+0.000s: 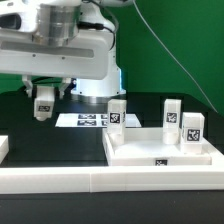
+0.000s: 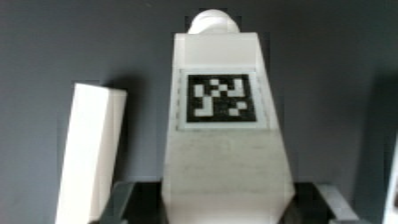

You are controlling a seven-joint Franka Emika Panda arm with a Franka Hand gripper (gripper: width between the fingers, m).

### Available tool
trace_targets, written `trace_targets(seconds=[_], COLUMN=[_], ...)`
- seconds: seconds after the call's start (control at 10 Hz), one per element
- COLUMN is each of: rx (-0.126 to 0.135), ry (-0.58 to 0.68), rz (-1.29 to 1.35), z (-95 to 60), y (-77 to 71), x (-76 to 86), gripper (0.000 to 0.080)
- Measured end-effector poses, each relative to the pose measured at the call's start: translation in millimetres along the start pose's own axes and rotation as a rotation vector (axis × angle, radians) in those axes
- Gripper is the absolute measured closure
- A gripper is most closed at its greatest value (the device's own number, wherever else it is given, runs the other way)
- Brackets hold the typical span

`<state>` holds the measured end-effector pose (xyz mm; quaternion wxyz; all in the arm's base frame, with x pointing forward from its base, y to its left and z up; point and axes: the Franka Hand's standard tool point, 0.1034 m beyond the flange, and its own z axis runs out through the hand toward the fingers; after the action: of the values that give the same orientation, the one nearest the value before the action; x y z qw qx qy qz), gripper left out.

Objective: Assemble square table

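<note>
Above the table, toward the exterior view's left, your pincer [image 1: 43, 106] hangs clamped on one tagged white leg [image 1: 43, 104]; the wrist view shows that leg [image 2: 222, 130] filling the frame between the fingers. Moving right, you see the marker board [image 1: 88, 120] lying flat, then the square tabletop [image 1: 160, 155] with three legs [image 1: 117, 114] [image 1: 171, 115] [image 1: 193, 128] standing upright on it.

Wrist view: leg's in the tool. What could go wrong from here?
1. The tool seems to grip the held leg near one end, with most of it sticking out. It could pivot or slip when pressed into place.
2. Three other legs stand upright on the slab. Bringing the held leg in could knock one of them.
</note>
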<state>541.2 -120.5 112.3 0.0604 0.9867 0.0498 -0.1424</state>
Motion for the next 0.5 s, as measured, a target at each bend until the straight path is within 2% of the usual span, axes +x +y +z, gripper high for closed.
trace_targets(seconds=[0.1,0.4,0.5], rx=[-0.008,-0.01,-0.008], ry=[-0.014,-0.011,-0.01], rz=[0.002,-0.004,0.031], z=[-3.3,-0.5,-1.7], y=[-2.4,-1.3,-5.4], x=[9.9,10.0,11.1], gripper=[0.0511,0.0511,0.0511])
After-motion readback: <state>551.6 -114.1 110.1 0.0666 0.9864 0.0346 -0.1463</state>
